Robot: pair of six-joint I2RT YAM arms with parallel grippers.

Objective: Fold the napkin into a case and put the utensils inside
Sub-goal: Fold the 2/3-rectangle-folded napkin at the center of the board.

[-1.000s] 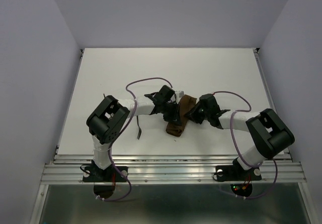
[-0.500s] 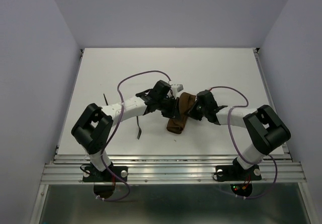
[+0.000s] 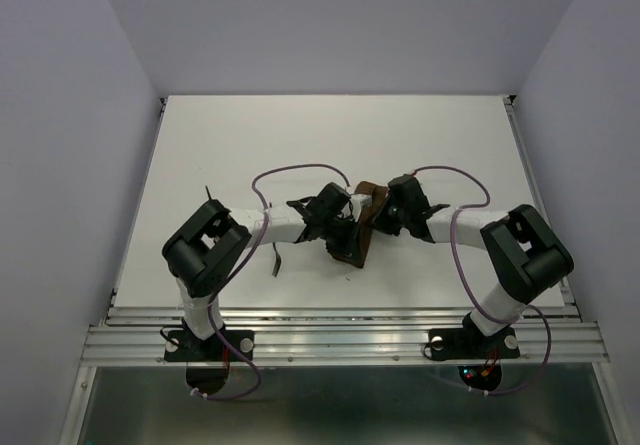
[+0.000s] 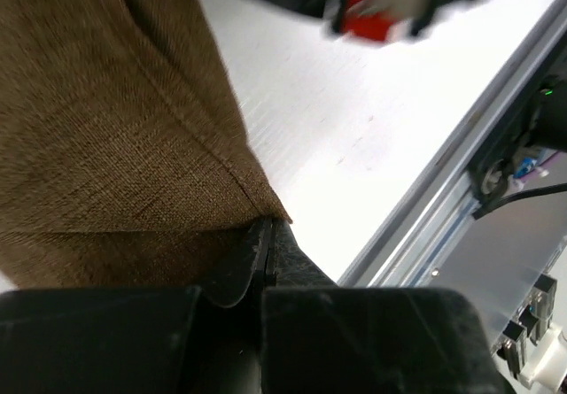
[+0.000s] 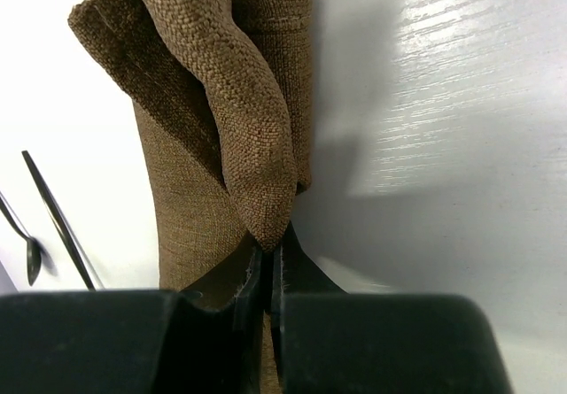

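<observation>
The dark brown napkin (image 3: 350,253) lies folded into a narrow strip at the table's middle, between both arms. My left gripper (image 3: 338,233) is shut on a hemmed corner of the napkin (image 4: 115,128); the fingertips (image 4: 259,251) meet right at the cloth's edge. My right gripper (image 3: 383,215) is shut on the pointed tip of a raised fold of the napkin (image 5: 252,119), which stands up off the strip. The utensils lie on the table to the left: a long slender piece (image 5: 58,221) and a small spoon (image 5: 29,252). From above, one utensil (image 3: 275,258) shows beside the left arm.
The white table (image 3: 450,145) ends at a metal rail (image 3: 340,337) near the arm bases; that rail (image 4: 461,181) runs close to the left gripper. A thin dark piece (image 3: 209,198) lies at the left. Purple cables (image 3: 300,175) loop over both arms.
The right gripper has shut on a napkin fold. The left gripper has slid down the strip towards its near end. The napkin's far end has bunched up.
</observation>
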